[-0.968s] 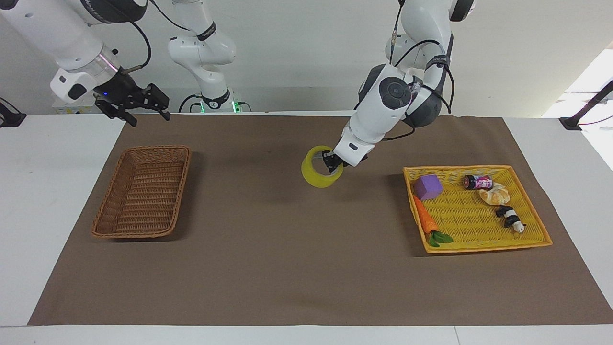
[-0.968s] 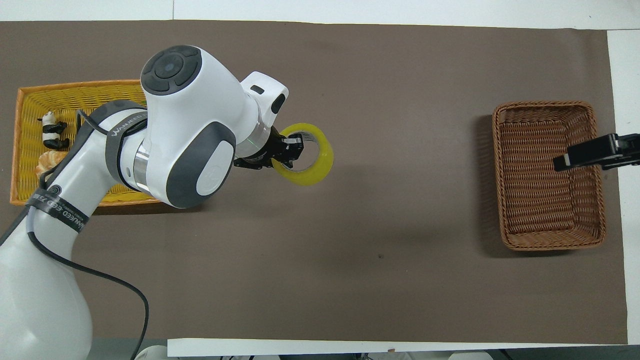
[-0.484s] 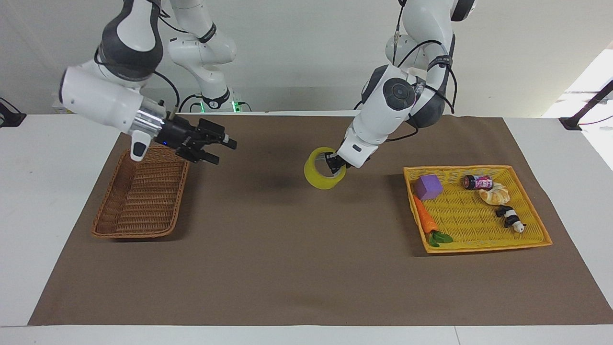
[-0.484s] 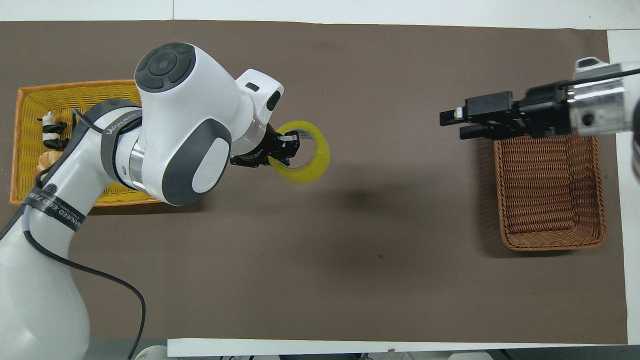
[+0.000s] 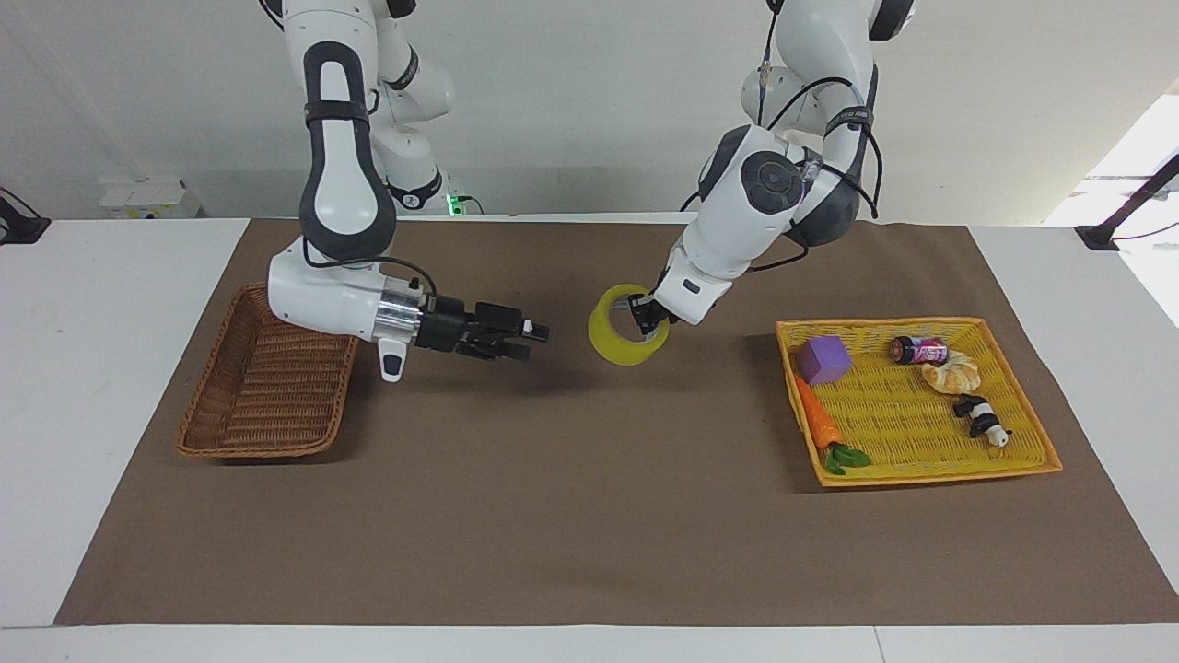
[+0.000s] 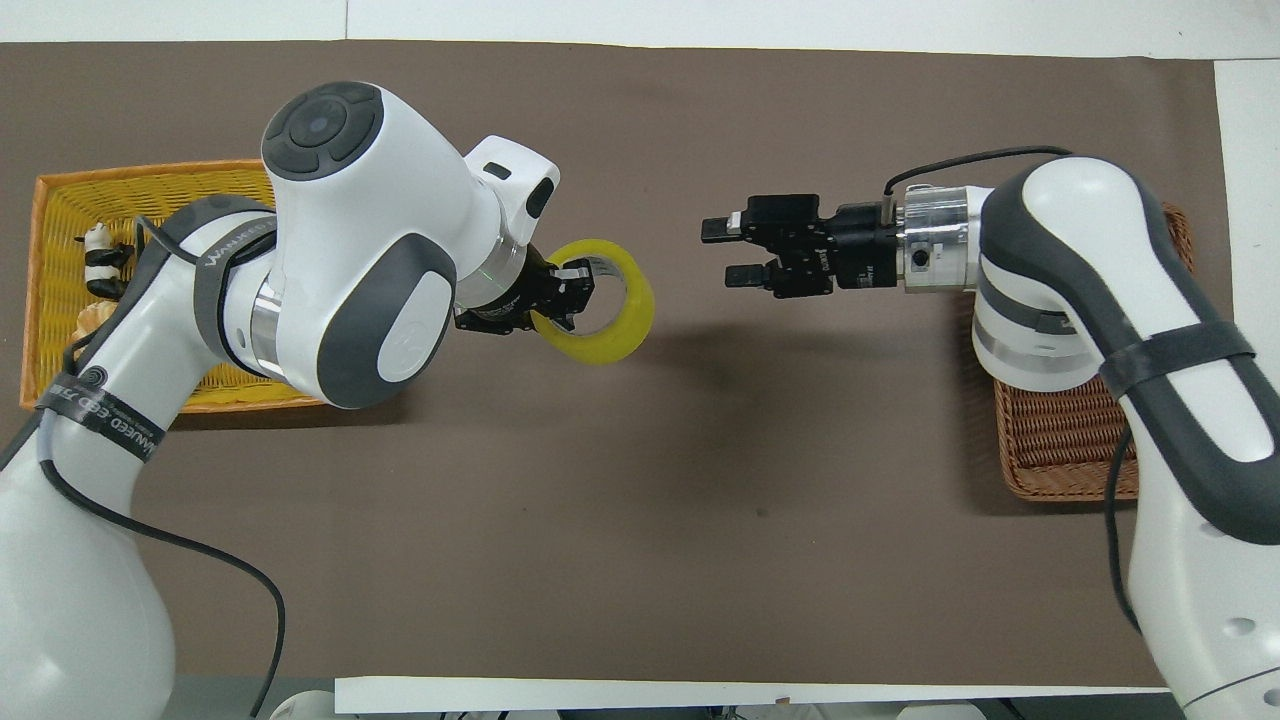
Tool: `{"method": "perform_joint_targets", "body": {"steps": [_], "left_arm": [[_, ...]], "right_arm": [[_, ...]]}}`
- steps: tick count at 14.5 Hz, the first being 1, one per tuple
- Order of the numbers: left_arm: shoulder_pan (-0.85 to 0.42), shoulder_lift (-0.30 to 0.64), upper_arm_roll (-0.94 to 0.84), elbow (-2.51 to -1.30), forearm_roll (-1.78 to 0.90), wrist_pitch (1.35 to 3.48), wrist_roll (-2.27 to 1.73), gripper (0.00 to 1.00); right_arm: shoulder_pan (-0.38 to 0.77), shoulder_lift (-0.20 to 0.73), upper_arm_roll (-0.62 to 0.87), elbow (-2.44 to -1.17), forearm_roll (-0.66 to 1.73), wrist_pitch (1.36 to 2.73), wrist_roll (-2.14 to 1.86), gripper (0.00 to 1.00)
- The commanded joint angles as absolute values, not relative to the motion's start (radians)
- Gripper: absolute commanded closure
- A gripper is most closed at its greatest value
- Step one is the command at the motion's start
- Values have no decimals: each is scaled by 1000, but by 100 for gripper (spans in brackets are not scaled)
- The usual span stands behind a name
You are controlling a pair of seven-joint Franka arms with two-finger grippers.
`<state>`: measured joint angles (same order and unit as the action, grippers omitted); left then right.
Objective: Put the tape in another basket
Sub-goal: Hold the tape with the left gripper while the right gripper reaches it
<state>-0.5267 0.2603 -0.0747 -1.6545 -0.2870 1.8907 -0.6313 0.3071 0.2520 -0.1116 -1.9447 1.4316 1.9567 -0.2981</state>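
The tape, a yellow ring-shaped roll, hangs above the middle of the brown mat. My left gripper is shut on its rim, with one finger inside the ring. It also shows in the overhead view, tape and left gripper. My right gripper is open and level over the mat, between the dark-brown wicker basket and the tape, and points at the tape with a gap between them. From overhead the right gripper is beside the roll. The right arm covers much of the basket.
A flat yellow woven tray lies at the left arm's end of the table. It holds a purple block, a toy carrot, a small can, a bread piece and a toy panda.
My right arm has swung from the table's end, across the basket, out over the mat toward the tape. My left gripper has held the tape almost still.
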Motion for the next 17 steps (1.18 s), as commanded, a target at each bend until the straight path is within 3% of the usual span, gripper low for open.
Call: {"method": "perform_joint_targets", "body": {"steps": [1, 17], "left_arm": [[-523, 236, -71, -1658, -302, 1864, -646, 100], [-525, 233, -69, -1664, -302, 1862, -647, 100]], "right_arm": [[340, 229, -110, -1985, 1520, 1991, -307, 1], [436, 215, -110, -2023, 1571, 2039, -279, 1]]}}
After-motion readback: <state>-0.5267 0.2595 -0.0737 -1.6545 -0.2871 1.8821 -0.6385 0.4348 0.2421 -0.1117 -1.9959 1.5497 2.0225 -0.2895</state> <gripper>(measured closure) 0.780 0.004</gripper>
